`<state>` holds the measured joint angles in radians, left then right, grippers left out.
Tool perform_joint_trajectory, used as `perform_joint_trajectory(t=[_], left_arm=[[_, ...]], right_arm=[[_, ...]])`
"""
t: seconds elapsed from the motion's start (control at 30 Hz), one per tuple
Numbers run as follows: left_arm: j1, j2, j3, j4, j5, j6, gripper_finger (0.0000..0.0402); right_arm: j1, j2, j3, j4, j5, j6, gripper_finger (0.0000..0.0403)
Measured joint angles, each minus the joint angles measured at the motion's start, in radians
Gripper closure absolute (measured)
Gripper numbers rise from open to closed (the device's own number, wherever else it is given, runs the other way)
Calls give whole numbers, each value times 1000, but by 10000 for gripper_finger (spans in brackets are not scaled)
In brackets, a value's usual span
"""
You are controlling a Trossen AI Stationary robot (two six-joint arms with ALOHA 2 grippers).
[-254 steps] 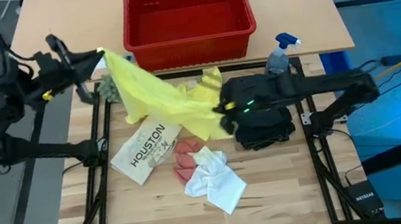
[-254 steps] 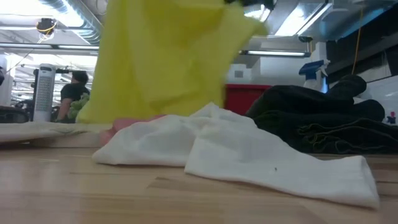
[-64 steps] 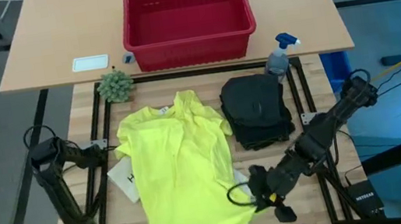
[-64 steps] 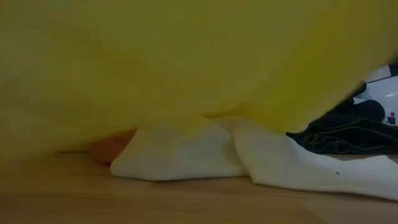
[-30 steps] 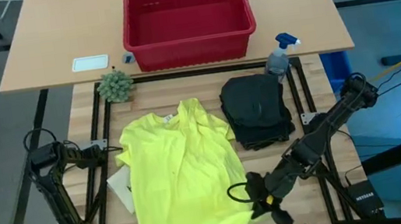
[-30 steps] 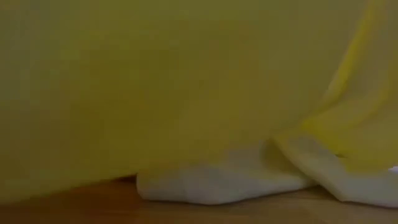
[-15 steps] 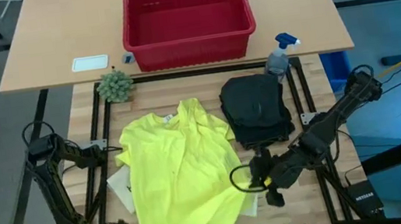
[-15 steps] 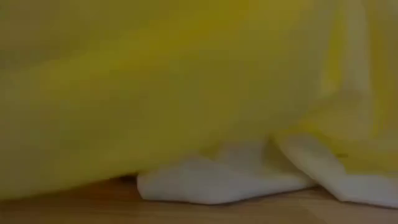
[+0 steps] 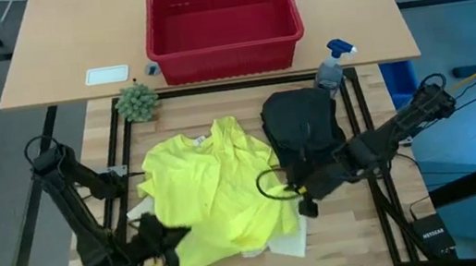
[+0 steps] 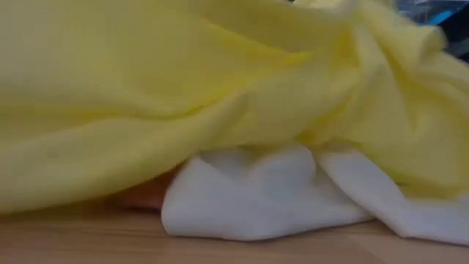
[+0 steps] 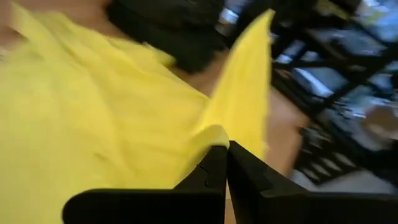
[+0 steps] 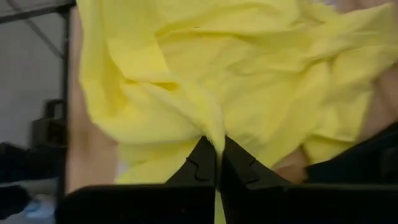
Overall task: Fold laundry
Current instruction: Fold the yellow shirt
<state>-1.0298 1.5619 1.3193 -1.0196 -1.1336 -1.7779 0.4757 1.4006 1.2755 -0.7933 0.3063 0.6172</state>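
The bright yellow T-shirt (image 9: 214, 192) lies crumpled in the middle of the table, its collar toward the far edge. My left gripper (image 9: 178, 235) is shut on it at its near left. My right gripper (image 9: 295, 190) is shut on it at its right side. In the low view the shirt (image 10: 220, 88) drapes over a white cloth (image 10: 278, 198), which rests on the wood. A bit of pink cloth (image 10: 139, 194) shows beside it. The black trousers (image 9: 305, 133) lie in a folded heap at the far right. My left gripper pinches an edge of the yellow shirt (image 11: 214, 134) between its two shut fingers, coming in at a shallow slant from the table's near left. The cloth rises in a raised flap from the fingers. My right gripper pinches a gathered fold of the shirt (image 12: 211, 127) between its shut fingers, slanting down from the table's right. The cloth spreads away from the fingers in slack wrinkles over the table.
A red basket (image 9: 221, 9) stands beyond the far edge on a second table, with a small plant (image 9: 135, 101) and a spray bottle (image 9: 333, 64) near it. A white flat item (image 9: 142, 212) peeks out at the shirt's left. White cloth (image 9: 288, 238) shows at the shirt's near right.
Both grippers have carried the shirt's near end toward the far edge. The left has come up from beyond the near edge and turned, the right has gone far and slightly left. The near part has folded over; the collar end has stayed put.
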Motion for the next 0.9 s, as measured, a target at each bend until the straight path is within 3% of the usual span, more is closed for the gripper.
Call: perform_joint_trajectory(t=[0.23,0.37,0.63,0.77,0.9], left_arm=[[97,-1,77,-544,128,-256,401],[181,-33,51,-553,185,-151,401],[400,-89,-74,-553,207,-140,401],[545,-87,-103,-552,162,-4,401],[685,-108,-123,-550,185,135,401]], right_arm=[[-179,0,0,-3,-30,-163,403],[-319,0,0,36,-90,-287,403],[-599,13,0,119,-250,-471,403],[-708,24,0,167,-331,-522,403],[-783,53,0,188,-392,-564,403]])
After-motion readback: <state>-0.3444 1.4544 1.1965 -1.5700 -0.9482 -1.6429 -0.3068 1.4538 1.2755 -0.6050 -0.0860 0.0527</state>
